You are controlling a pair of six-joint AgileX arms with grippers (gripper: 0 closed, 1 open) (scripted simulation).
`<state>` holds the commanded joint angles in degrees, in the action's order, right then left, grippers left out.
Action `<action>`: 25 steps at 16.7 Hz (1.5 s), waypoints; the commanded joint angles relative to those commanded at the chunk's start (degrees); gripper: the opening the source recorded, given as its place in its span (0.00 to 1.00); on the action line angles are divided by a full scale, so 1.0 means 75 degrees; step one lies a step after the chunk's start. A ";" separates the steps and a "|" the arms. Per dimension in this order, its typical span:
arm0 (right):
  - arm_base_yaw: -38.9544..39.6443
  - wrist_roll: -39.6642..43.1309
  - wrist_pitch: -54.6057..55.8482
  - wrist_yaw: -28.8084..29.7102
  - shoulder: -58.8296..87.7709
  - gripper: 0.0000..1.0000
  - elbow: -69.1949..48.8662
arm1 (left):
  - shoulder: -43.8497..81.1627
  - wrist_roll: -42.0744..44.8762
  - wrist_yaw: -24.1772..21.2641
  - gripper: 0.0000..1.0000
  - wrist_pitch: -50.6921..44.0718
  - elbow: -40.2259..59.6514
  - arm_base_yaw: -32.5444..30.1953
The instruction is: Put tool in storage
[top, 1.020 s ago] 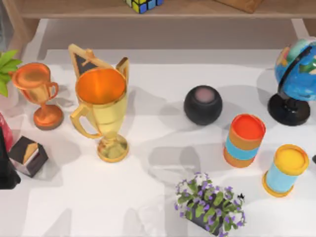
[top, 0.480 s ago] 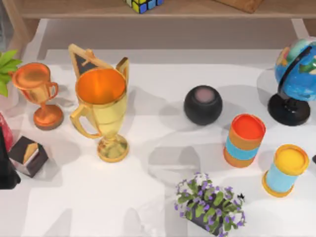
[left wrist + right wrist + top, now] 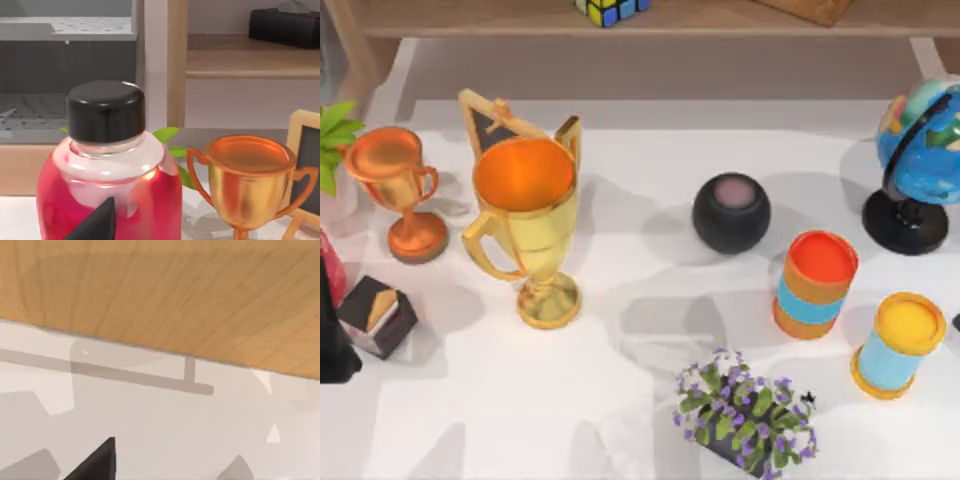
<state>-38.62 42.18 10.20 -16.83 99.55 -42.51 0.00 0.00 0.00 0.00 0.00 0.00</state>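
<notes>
Left gripper (image 3: pixel 96 226) close against a red bottle (image 3: pixel 107 190) at the table's (image 3: pixel 620 400) left edge.
Which item is the task's tool cannot be told. A bronze trophy (image 3: pixel 247 175) stands beside the bottle. The right gripper (image 3: pixel 95 463) faces the wooden shelf (image 3: pixel 175 290). Whether either gripper is apart or together cannot be told.

gold trophy (image 3: pixel 527 225) and speaker (image 3: pixel 731 212) flank open centre

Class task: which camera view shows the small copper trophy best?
The top view: the small copper trophy shows whole, cup to base, at the table's left. The left wrist view shows its cup and handles, base cut off.
</notes>
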 joint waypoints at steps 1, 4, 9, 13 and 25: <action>0.0313 -0.0327 -0.1011 0.0227 -0.0122 1.00 -0.0235 | 0.0000 0.0000 0.0000 1.00 0.0000 0.0000 0.0000; 0.1434 -0.1126 -0.3885 0.0865 -0.0404 1.00 -0.0974 | 0.0000 0.0000 0.0000 1.00 0.0000 0.0000 0.0000; 0.3557 -0.1773 -0.7480 0.1730 -0.0620 1.00 -0.2180 | 0.0000 0.0000 0.0000 1.00 0.0000 0.0000 0.0000; 0.4818 -0.1834 -0.8941 0.2151 -0.0556 1.00 -0.2805 | 0.0000 0.0000 0.0000 1.00 0.0000 0.0000 0.0000; 0.4976 -0.1635 -0.8649 0.2240 -0.0515 1.00 -0.2140 | 0.0000 0.0000 0.0000 1.00 0.0000 0.0000 0.0000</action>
<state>-1.30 29.92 -54.67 -0.03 95.69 -58.55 0.00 0.00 0.00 0.00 0.00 0.00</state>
